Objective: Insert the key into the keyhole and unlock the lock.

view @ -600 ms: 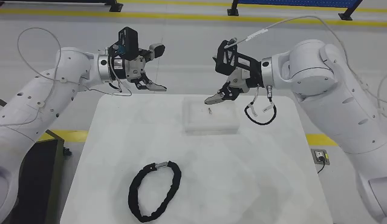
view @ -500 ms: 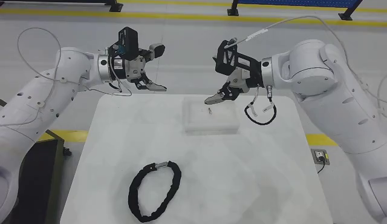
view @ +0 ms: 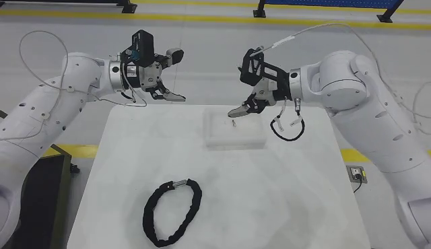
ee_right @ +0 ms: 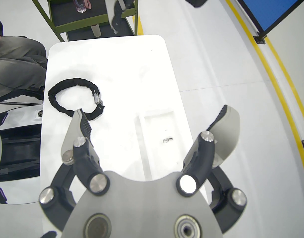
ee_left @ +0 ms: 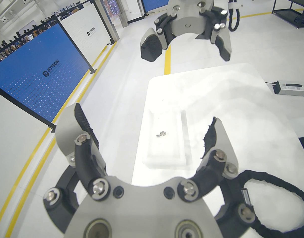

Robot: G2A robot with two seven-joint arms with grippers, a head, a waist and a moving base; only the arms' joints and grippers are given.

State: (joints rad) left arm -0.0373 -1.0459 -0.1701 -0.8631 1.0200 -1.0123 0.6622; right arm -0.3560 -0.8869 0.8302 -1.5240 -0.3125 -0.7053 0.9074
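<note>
A small metal key (view: pixel 232 122) (ee_left: pixel 162 133) (ee_right: pixel 167 139) lies in a shallow white tray (view: pixel 249 141) (ee_left: pixel 166 161) (ee_right: pixel 139 130) at the table's far middle. The black fabric-covered chain lock (view: pixel 172 212) (ee_left: pixel 278 180) (ee_right: pixel 75 81) lies looped on the table's front left, its metal cylinder end showing. My left gripper (view: pixel 176 75) (ee_left: pixel 147 117) hangs open and empty above the far left corner. My right gripper (view: pixel 241 94) (ee_right: pixel 152 111) (ee_left: pixel 187 53) is open and empty, high above the tray.
The white table (view: pixel 289 195) has free room on its right half. Beyond its left end stands a green cart (ee_right: pixel 92 20), and a seated person's leg (ee_right: pixel 15 58) is at its front side. Blue barrier panels (ee_left: pixel 42 73) line the floor behind.
The right arm's forearm and elbow have shifted slightly left; its gripper stays almost in place over the tray. The left arm has not moved.
</note>
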